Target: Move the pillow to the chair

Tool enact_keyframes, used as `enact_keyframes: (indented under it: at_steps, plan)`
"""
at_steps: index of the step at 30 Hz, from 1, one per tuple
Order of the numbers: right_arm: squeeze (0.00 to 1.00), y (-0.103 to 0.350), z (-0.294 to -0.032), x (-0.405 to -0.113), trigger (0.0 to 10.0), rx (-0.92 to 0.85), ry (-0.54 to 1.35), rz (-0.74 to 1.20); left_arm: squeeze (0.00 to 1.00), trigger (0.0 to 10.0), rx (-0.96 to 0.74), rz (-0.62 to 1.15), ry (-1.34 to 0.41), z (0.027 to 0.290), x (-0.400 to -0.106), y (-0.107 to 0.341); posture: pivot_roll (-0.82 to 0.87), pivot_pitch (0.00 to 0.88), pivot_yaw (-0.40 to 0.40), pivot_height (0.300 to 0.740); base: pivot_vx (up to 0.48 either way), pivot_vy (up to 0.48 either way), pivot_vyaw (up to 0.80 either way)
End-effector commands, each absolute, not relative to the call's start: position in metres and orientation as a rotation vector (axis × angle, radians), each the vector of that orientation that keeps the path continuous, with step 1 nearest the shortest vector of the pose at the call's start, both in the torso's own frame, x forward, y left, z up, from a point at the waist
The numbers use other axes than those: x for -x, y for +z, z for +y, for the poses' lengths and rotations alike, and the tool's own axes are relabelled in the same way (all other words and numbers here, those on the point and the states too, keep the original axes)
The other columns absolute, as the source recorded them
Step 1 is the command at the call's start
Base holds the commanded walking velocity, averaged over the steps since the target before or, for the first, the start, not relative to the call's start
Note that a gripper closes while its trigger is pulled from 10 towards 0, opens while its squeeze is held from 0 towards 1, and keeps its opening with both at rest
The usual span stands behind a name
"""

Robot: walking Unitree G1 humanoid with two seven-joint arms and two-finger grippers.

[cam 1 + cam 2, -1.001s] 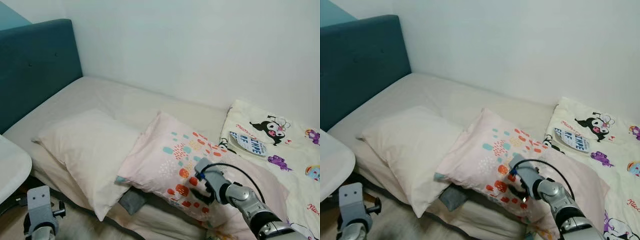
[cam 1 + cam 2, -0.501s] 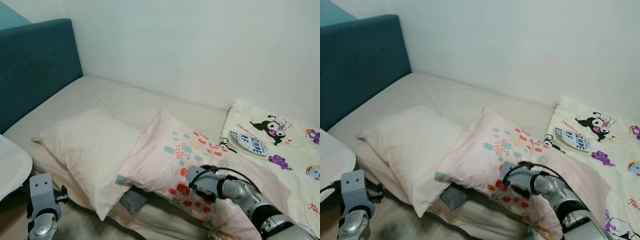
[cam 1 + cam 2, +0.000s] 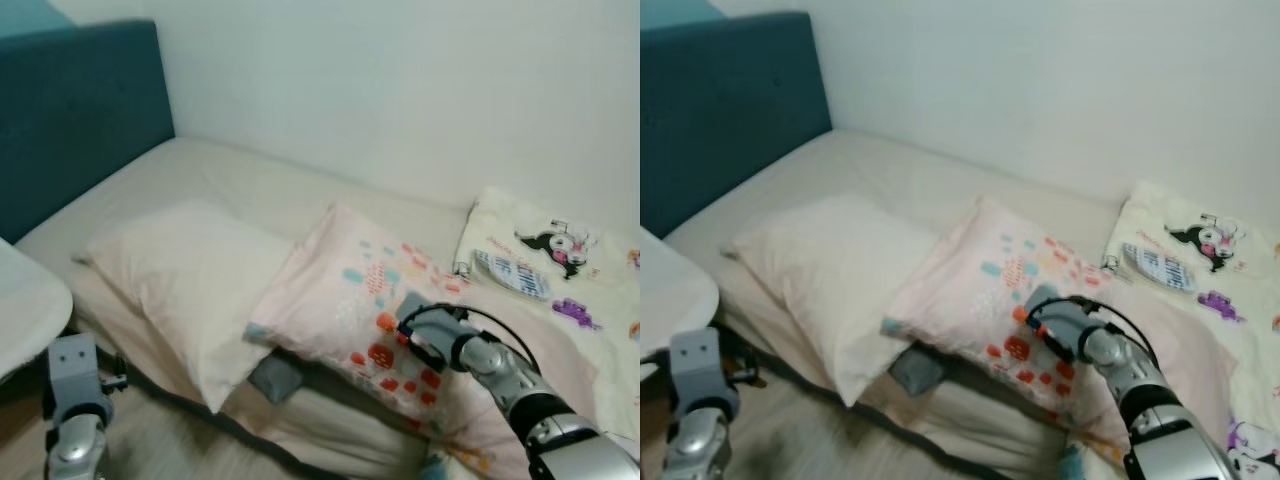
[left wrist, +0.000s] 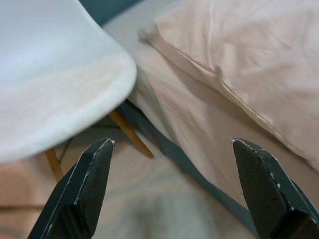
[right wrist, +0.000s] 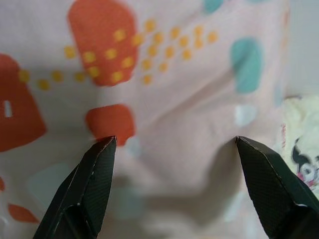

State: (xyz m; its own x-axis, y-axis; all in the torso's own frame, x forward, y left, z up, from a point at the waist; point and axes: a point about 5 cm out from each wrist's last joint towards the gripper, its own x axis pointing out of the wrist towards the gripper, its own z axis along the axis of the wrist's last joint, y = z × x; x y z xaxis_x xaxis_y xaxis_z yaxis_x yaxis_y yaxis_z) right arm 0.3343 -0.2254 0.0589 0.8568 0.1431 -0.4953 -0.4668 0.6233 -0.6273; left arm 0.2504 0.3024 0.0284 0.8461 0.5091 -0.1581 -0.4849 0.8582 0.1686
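— Where was the pillow [image 3: 375, 300] when you paused?

— On the bed [image 3: 250, 190], its long axis running roughly parallel to the near edge. My right gripper [image 5: 174, 184] was pressed into its middle, fingers spread wide with patterned fabric between them, not yet pinched.

— And the left?

— The left gripper [image 4: 169, 189] hung low, wide open, beside the chair [image 4: 50, 84]. I judged the right arm far nearer.

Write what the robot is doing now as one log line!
right gripper: open, fingertips pressing into patterned pillow | left gripper: open, idle, low beside white chair | plain pillow: untouched on bed
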Motion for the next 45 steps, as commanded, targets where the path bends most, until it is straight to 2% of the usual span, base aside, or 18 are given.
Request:
enact_keyframes:
  at_steps: [1,6,14,16,20,23,26,30,35,36,37,39,40,41,42,44,45]
  plan:
    - [0.00,0.052,-0.231,-0.329,10.0,0.787,0.324,0.464,0.00,10.0,-0.141,0.169,0.516,0.304,-0.252,0.035,-0.02,0.000,-0.057,0.615,0.000,0.000,0.00]
    - [0.00,0.052,-0.232,-0.329,10.0,0.762,0.301,0.470,0.00,10.0,-0.151,0.130,0.513,0.307,-0.256,0.044,-0.02,0.000,-0.054,0.600,0.000,0.000,0.00]
    - [0.00,0.057,-0.245,-0.328,10.0,0.776,0.274,0.450,0.00,10.0,-0.206,0.043,0.432,0.298,-0.269,0.067,-0.03,0.000,-0.027,0.580,0.000,0.000,0.00]
    - [0.00,0.061,-0.242,-0.330,10.0,0.756,0.297,0.419,0.00,10.0,-0.208,0.041,0.423,0.295,-0.270,0.067,-0.03,0.000,-0.026,0.575,0.000,0.000,0.00]
    - [0.00,0.076,-0.210,-0.334,10.0,0.642,0.528,0.279,0.00,10.0,-0.203,0.042,0.408,0.289,-0.271,0.067,-0.04,0.000,-0.026,0.555,0.000,0.000,0.00]
    - [0.00,0.076,-0.207,-0.334,10.0,0.668,0.565,0.285,0.00,10.0,-0.201,0.042,0.404,0.288,-0.272,0.068,-0.04,0.000,-0.028,0.545,0.000,0.000,0.00]
    - [0.00,0.075,-0.216,-0.336,10.0,0.747,0.506,0.327,0.00,10.0,-0.199,0.039,0.403,0.287,-0.273,0.069,-0.04,0.000,-0.031,0.535,0.000,0.000,0.00]
    - [0.00,0.081,-0.221,-0.340,10.0,0.717,0.461,0.330,0.00,10.0,-0.197,0.031,0.404,0.285,-0.273,0.072,-0.04,0.000,-0.036,0.535,0.000,0.000,0.00]
    - [0.00,0.115,-0.198,-0.331,10.0,0.450,0.729,0.135,0.00,10.0,-0.191,0.016,0.408,0.284,-0.276,0.077,-0.04,0.000,-0.039,0.535,0.000,0.000,0.00]
    - [0.00,0.115,-0.198,-0.331,10.0,0.450,0.729,0.135,0.00,10.0,-0.191,0.016,0.408,0.284,-0.276,0.077,-0.04,0.000,-0.039,0.535,0.000,0.000,0.00]
    - [0.00,0.126,-0.195,-0.323,10.0,0.396,0.817,0.105,0.00,10.0,-0.190,0.013,0.409,0.283,-0.276,0.078,-0.05,0.000,-0.039,0.535,0.000,0.000,0.00]
    - [0.00,0.126,-0.195,-0.323,10.0,0.396,0.817,0.105,0.00,10.0,-0.190,0.013,0.409,0.283,-0.276,0.078,-0.05,0.000,-0.039,0.535,0.000,0.000,0.00]
    - [0.00,0.142,-0.195,-0.302,10.0,0.341,0.993,0.099,0.00,10.0,-0.188,0.006,0.411,0.282,-0.278,0.080,-0.05,0.000,-0.037,0.535,0.000,0.000,0.00]
    - [0.00,0.142,-0.195,-0.302,10.0,0.341,0.993,0.099,0.00,10.0,-0.188,0.006,0.411,0.282,-0.278,0.080,-0.05,0.000,-0.037,0.535,0.000,0.000,0.00]
    - [0.00,0.148,-0.196,-0.291,10.0,0.342,1.072,0.119,0.00,10.0,-0.188,0.003,0.411,0.282,-0.278,0.081,-0.05,0.000,-0.037,0.535,0.000,0.000,0.00]
    - [0.00,0.148,-0.196,-0.291,10.0,0.342,1.072,0.119,0.00,10.0,-0.188,0.003,0.411,0.282,-0.278,0.081,-0.05,0.000,-0.037,0.535,0.000,0.000,0.00]
    - [0.00,0.151,-0.198,-0.279,10.0,0.370,1.149,0.161,0.00,10.0,-0.187,0.000,0.412,0.282,-0.279,0.082,-0.06,0.000,-0.035,0.535,0.000,0.000,0.00]
